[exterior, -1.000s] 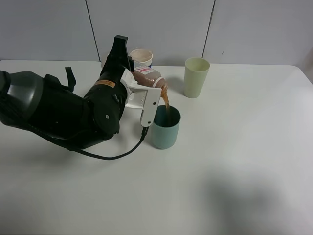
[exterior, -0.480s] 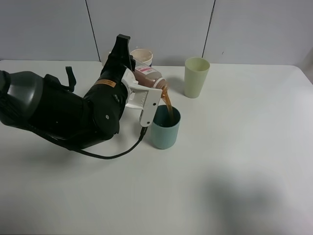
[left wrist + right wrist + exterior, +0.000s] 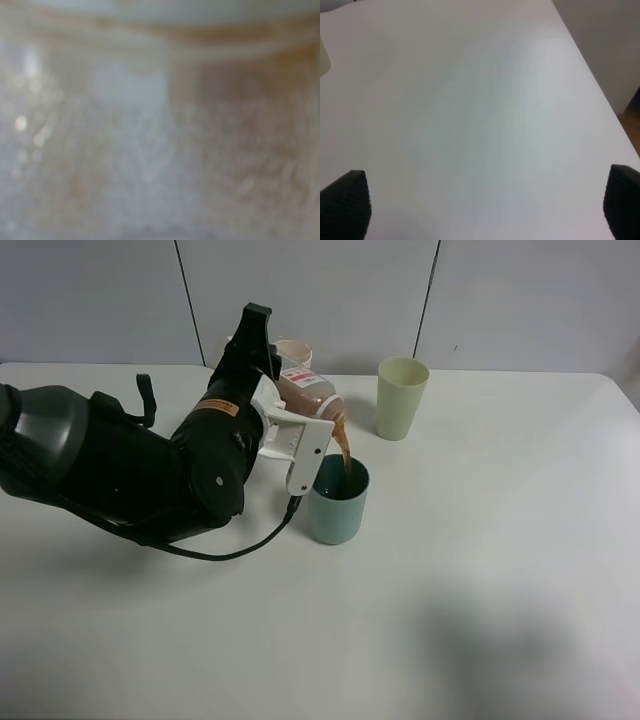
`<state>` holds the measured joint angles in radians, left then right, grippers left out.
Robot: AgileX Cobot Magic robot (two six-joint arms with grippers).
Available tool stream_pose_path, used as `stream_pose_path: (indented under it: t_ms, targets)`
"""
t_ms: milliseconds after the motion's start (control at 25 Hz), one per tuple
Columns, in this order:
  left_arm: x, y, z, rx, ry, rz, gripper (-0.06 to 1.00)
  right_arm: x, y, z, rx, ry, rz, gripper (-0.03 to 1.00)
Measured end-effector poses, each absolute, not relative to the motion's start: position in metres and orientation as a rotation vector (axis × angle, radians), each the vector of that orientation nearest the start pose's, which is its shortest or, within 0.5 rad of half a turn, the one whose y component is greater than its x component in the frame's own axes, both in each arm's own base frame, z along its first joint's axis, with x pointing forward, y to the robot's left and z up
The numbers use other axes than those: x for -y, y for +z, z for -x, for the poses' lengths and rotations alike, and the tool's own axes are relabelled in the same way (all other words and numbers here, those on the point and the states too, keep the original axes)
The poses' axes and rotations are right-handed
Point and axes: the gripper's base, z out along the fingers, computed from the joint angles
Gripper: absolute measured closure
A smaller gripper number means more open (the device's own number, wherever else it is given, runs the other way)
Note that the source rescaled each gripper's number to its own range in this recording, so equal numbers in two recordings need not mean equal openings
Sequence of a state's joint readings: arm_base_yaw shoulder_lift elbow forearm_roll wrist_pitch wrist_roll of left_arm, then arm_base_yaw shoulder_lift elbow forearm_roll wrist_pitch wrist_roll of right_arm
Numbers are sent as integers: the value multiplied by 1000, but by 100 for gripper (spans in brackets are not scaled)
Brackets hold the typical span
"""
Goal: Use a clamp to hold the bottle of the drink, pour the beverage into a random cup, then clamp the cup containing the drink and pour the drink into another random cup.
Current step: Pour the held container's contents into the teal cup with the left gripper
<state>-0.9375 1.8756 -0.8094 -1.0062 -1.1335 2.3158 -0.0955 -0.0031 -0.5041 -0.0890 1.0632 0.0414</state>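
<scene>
Exterior high view: the clear plastic bottle of brown drink (image 3: 305, 392), pink-labelled, is tipped with its mouth toward 5 o'clock, just above the rim of the teal plastic cup (image 3: 337, 505) that stands near the middle of the table. A thin brown stream (image 3: 344, 448) runs from the mouth into that cup. The left gripper (image 3: 306, 425), with white jaws on a bulky black arm (image 3: 150, 475) reaching in from 9 o'clock, is clamped around the bottle's body, closed only as far as the bottle's width allows. The left wrist view is a pale brownish blur, probably the bottle hard against the lens. In the right wrist view the right gripper (image 3: 480, 210) hangs over bare table, its dark fingertips (image 3: 345, 207) spread wide with nothing between them. By my reading the first pour is under way. Brown liquid shows in the bottle, but the level in the teal cup cannot be told. What remains is righting and setting down the bottle, gripping the teal cup, and pouring into a second one. That could be the tall pale green cup (image 3: 402, 398) at 1 o'clock from the teal cup, or the cream cup (image 3: 293, 352) at 11 o'clock, half hidden behind the arm. The white matte table (image 3: 480, 570) shows no spill. Grey wall panels (image 3: 320, 290) with dark seams close the scene at 12 o'clock.
</scene>
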Motion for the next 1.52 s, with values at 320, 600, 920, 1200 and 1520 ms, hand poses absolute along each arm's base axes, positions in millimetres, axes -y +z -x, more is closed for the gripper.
stream_pose_path:
  t_ms: [320, 600, 920, 1200, 1520]
  targets:
    - [232, 180, -256, -1048, 1322, -1469, 92, 6, 278, 7, -2034, -140, -144, 21]
    - [232, 181, -256, -1025, 1347, -1488, 92, 6, 278, 7, -2034, -140, -144, 21]
    - [232, 182, -256, -997, 1375, -1492, 92, 6, 278, 7, -2034, -140, -144, 21]
    - [233, 184, -256, -951, 1397, -1494, 92, 6, 278, 7, -2034, -140, -144, 21]
    - [237, 188, -256, -880, 1403, -1487, 92, 6, 278, 7, -2034, -140, -144, 21]
